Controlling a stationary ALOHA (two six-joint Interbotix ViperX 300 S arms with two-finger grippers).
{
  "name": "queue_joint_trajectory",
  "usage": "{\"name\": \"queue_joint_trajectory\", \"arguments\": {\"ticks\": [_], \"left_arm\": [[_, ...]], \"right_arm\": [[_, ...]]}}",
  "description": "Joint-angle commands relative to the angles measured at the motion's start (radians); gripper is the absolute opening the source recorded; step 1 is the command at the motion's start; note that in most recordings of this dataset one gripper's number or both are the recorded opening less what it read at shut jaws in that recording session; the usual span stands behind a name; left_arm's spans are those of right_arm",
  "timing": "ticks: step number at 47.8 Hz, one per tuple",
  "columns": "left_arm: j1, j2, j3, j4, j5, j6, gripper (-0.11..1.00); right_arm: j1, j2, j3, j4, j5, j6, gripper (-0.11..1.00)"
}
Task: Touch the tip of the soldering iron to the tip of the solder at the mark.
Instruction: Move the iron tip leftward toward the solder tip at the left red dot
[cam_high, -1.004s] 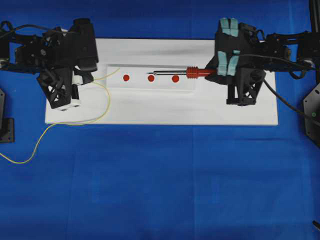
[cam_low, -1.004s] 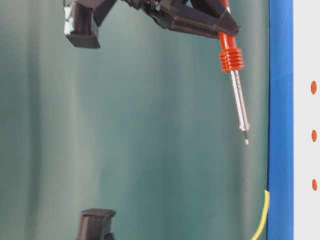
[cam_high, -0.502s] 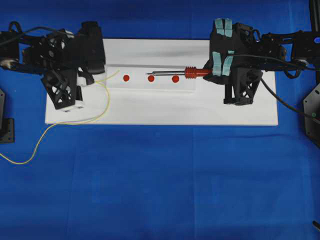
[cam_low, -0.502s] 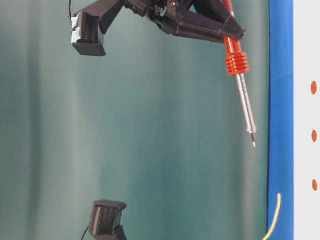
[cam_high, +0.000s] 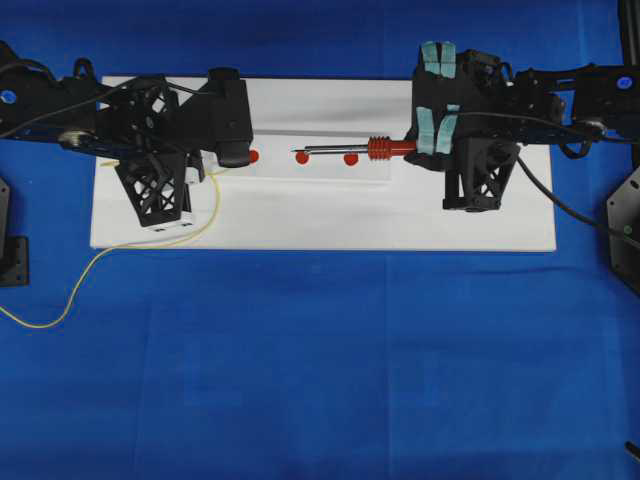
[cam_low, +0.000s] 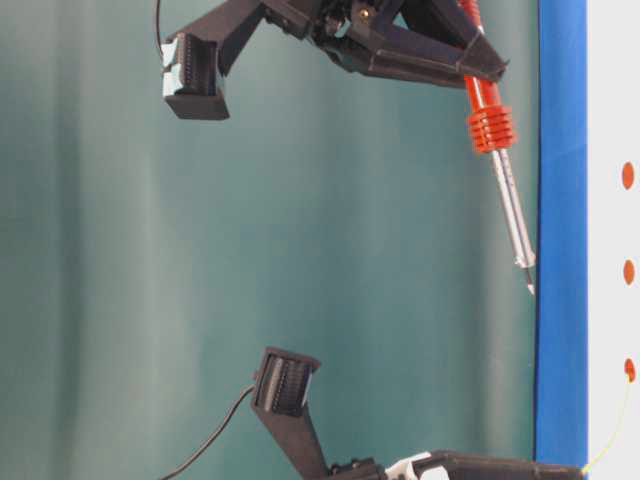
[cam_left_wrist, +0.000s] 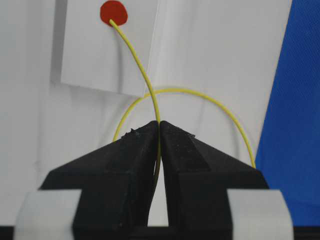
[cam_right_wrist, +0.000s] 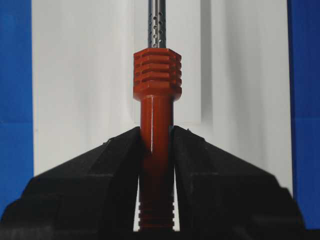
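Two grips carried the job at this point. My left gripper (cam_left_wrist: 159, 131) was clamped tight on the solder (cam_left_wrist: 141, 75), pinching the yellow wire close to its free end so that only a short, controllable length stuck out; that tip lay on or just over the nearest red mark (cam_left_wrist: 113, 11) on the raised white strip (cam_left_wrist: 85, 60), while the slack looped back across the white board (cam_high: 420, 220) onto the blue cloth (cam_high: 330, 370). My right gripper (cam_right_wrist: 156, 137) was closed around the red handle of the soldering iron (cam_right_wrist: 156, 75), held behind the ribbed collar to keep my fingers off the metal shaft. From overhead, the iron's point hung near the middle mark (cam_high: 302, 157), apart from the solder's end. I judged the solder placed and the iron short of it, needing a further reach along the strip.
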Motion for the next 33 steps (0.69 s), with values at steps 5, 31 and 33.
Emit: {"name": "queue_joint_trajectory", "arguments": {"ticks": [5, 31, 33], "left_arm": [[0.000, -0.002, -0.026, 0.002, -0.005, 0.003, 0.02], [0.000, 0.000, -0.021, 0.002, 0.006, 0.002, 0.02], [0.000, -0.002, -0.023, 0.002, 0.006, 0.002, 0.02]], "right_arm": [[-0.008, 0.003, -0.018, -0.002, -0.018, -0.002, 0.06], [-0.009, 0.077, -0.078, -0.002, -0.017, -0.002, 0.06], [-0.009, 0.092, -0.091, -0.002, -0.015, -0.002, 0.06]]}}
